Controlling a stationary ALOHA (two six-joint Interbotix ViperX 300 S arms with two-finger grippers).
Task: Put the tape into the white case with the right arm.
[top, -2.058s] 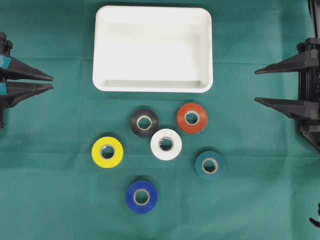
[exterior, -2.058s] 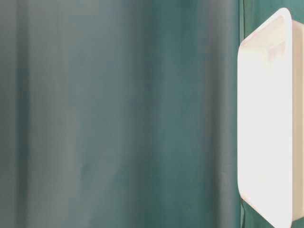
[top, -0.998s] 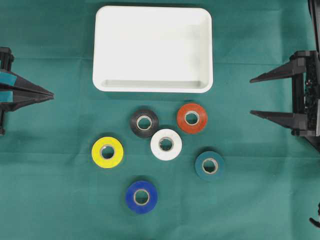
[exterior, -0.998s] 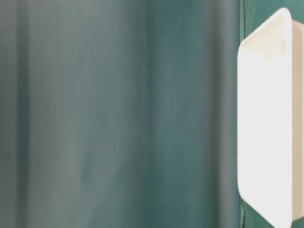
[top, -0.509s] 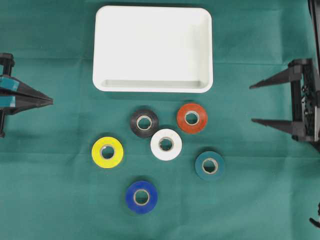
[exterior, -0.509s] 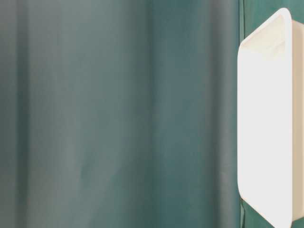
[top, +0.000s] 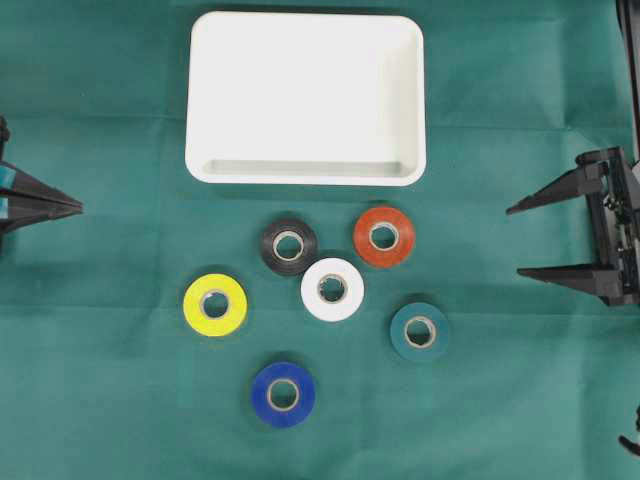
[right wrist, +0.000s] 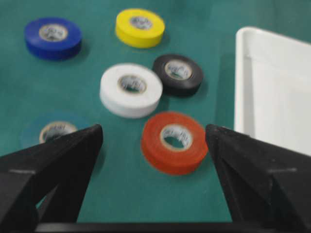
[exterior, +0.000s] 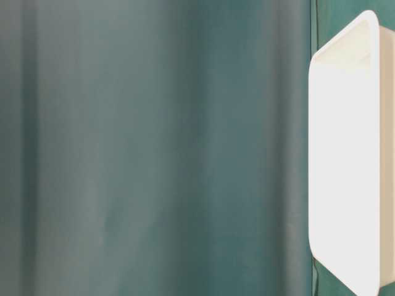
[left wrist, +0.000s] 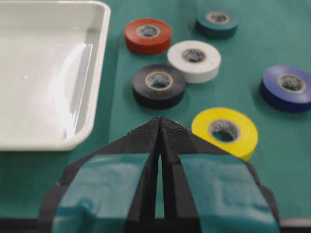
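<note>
Up top in the overhead view our white case [top: 305, 97] sits empty, all 6 tape rolls [top: 331, 289] still on the cloth below, right gripper [top: 518, 241] spread wide at the right edge holding nothing, so basically everything's left.

We see the left end effector [top: 70, 205] sitting lower and closer to the left edge of the overhead frame than before, its teal-banded fingers now pressed together where a gap showed earlier. The right end effector [top: 515, 240] has dropped toward mid-right and angled slightly, with its black fingers [top: 560, 190] spread wider apart.
</note>
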